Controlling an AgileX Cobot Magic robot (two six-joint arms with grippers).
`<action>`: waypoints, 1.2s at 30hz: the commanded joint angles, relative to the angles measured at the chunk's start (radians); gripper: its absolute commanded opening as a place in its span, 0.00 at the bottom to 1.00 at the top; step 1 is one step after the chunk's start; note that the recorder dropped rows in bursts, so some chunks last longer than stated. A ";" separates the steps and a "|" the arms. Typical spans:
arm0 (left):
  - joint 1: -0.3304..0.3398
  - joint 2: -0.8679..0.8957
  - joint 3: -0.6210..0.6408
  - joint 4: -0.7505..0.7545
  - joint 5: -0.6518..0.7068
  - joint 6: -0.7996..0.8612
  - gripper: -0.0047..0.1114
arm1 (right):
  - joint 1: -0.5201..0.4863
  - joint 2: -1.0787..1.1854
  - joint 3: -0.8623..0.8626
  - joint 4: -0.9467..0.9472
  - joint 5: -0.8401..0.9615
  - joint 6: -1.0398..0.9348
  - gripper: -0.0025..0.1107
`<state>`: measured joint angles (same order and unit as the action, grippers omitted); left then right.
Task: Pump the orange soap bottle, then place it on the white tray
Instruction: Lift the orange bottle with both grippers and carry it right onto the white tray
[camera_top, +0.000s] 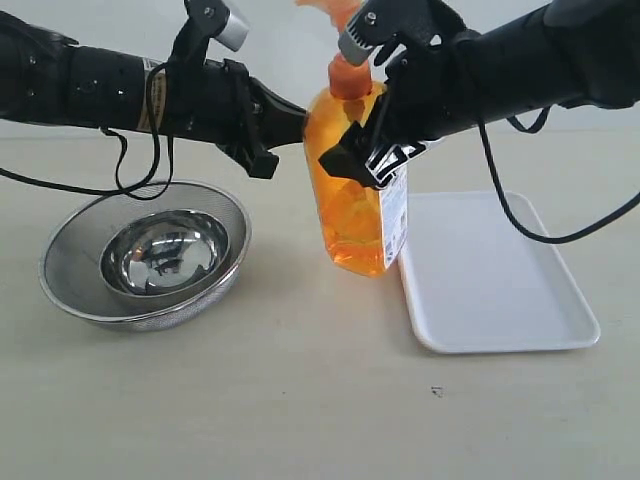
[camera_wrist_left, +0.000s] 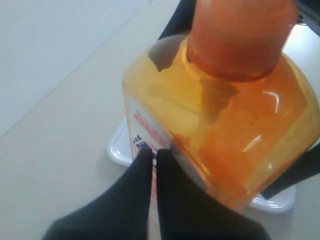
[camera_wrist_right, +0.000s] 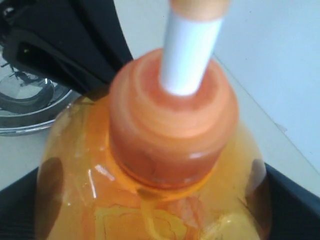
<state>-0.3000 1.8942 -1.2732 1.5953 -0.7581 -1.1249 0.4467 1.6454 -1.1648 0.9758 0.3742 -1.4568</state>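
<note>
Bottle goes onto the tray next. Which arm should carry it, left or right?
Right, I'd say. The right gripper clamps the orange soap bottle across its body, and the white tray lies on that arm's side, next to the bottle. The left gripper, fingers together, holds nothing.

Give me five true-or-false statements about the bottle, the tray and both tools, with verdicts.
1. The right tool clamps the orange soap bottle. True.
2. The bottle stands in the white tray. False: in the exterior view it is beside the tray's left edge, not in it.
3. The steel strainer bowl sits on the far side of the bottle from the tray. True.
4. The left tool is spread wide around the bottle. False: its fingers are almost together, by the bottle's label.
5. A white stem rises from the bottle's orange collar. True.
</note>
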 joint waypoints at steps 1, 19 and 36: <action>-0.051 -0.010 -0.007 0.001 -0.114 -0.012 0.08 | 0.002 -0.017 -0.023 0.029 -0.040 0.009 0.02; -0.143 -0.005 -0.044 -0.008 -0.106 -0.027 0.08 | 0.000 -0.048 -0.021 -0.206 -0.079 0.249 0.02; -0.177 0.027 -0.121 0.009 -0.106 -0.089 0.08 | -0.080 -0.052 -0.021 -0.228 -0.052 0.297 0.02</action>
<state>-0.4593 1.8997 -1.3842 1.5893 -0.8101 -1.1900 0.3706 1.6159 -1.1648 0.7124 0.3939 -1.1670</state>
